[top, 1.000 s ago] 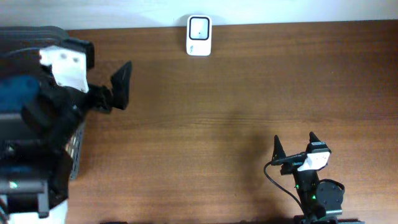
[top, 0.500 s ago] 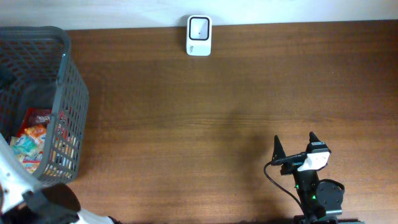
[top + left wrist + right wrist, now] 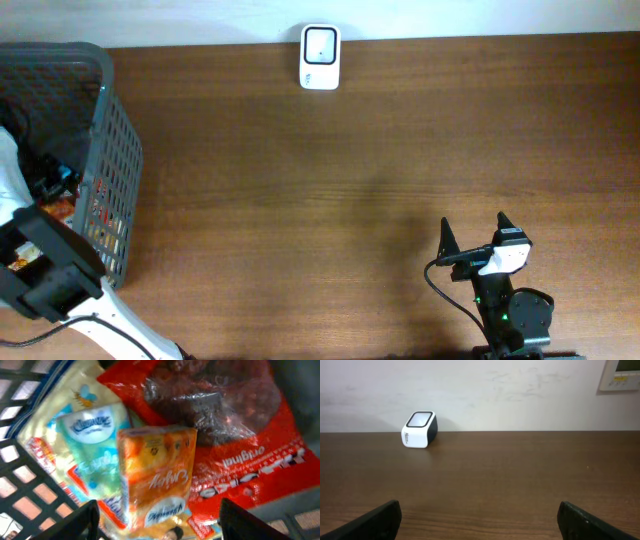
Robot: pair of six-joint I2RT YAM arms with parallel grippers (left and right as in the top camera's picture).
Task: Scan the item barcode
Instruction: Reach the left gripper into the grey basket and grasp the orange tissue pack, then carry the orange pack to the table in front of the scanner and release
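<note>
right, my left arm reaches down into the grey basket [image 3: 118,170] at the left edge of the table [image 3: 350,190], and from overhead i cannot make out its claw. the left wrist view looks straight onto the goods inside. an orange carton [image 3: 156,475] lies on top with its print upside down to me. a pale kleenex pack [image 3: 92,450] lies against its left side, a red snack bag [image 3: 240,445] lies beneath it to the right, and a yellow packet [image 3: 75,405] shows behind the tissues. the left gripper [image 3: 157,527] has its jaws well apart, with one dark fingertip at each lower corner of the view. the near end of the carton sits in the gap between them, but i see neither finger touching it, so nothing is held. the white scanner [image 3: 320,57] stands at the far edge of the table, well apart from the basket. my right gripper [image 3: 474,235] sits near the front right, jaws wide and empty, facing the scanner.
</note>
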